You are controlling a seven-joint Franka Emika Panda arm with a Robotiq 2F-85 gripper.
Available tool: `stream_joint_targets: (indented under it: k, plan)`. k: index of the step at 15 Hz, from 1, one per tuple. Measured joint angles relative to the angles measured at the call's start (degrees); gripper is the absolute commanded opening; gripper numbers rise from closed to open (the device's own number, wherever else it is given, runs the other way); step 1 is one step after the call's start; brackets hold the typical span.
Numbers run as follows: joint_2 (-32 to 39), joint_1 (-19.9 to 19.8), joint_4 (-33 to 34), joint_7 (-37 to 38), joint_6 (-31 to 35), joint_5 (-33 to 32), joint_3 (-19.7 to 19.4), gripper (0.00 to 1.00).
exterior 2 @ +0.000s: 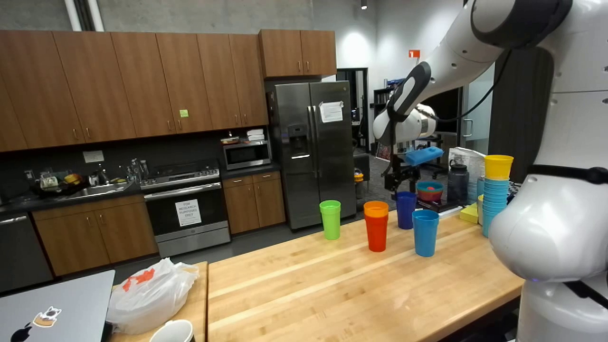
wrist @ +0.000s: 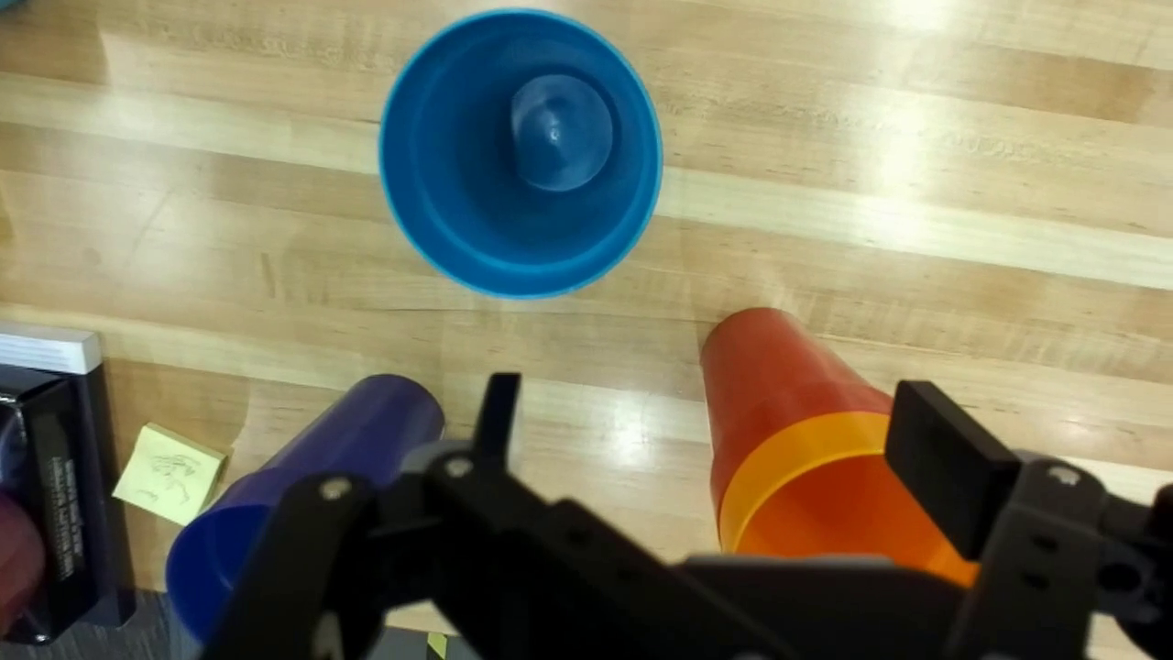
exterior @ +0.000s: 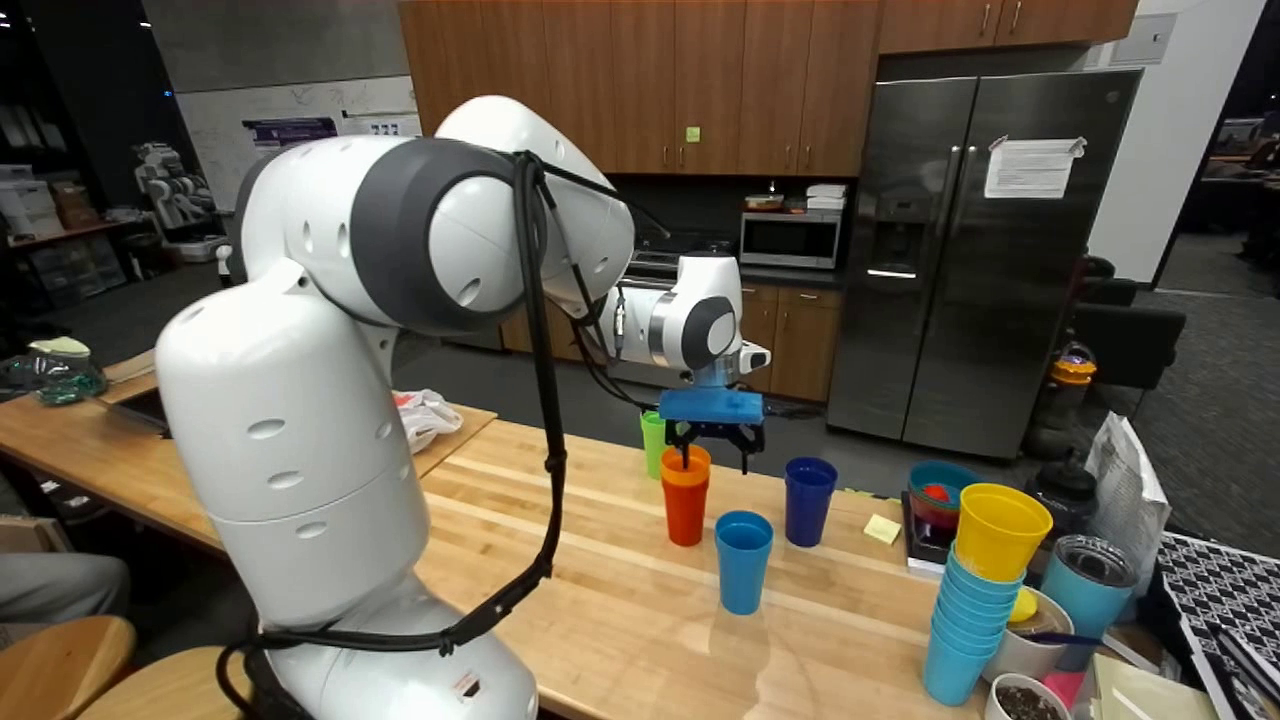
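Observation:
My gripper (wrist: 708,403) stands open with nothing between its fingers, held above the wooden table. A red cup (wrist: 765,367) with an orange cup (wrist: 806,435) nested inside it appears below; the right finger (wrist: 948,458) overlaps the orange rim in the wrist view, and I cannot tell whether they touch. A dark blue cup (wrist: 367,440) shows to the left, partly hidden by the other finger's linkage. Upright farther up that view is a light blue cup (wrist: 522,270). Both exterior views also show a green cup (exterior 2: 330,221) beyond the red one.
A yellow cup (exterior: 1003,530) tops a stack of light blue cups (exterior: 968,625) at the table's side. Nearby are a sticky note (exterior: 882,528), a black box (wrist: 64,495), a tumbler (exterior: 1090,590) and bowls (exterior 2: 430,191). A plastic bag (exterior 2: 152,294) lies beside a laptop (exterior 2: 57,304).

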Motion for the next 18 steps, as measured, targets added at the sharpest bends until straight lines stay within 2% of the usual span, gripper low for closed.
stream_joint_targets:
  k: [10,18]
  plan:
    - [6.42,-0.07,8.34,-2.83,-1.81,1.82,0.09,1.0]
    - [11.67,0.05,14.34,-2.95,-4.11,1.74,1.79,1.0]
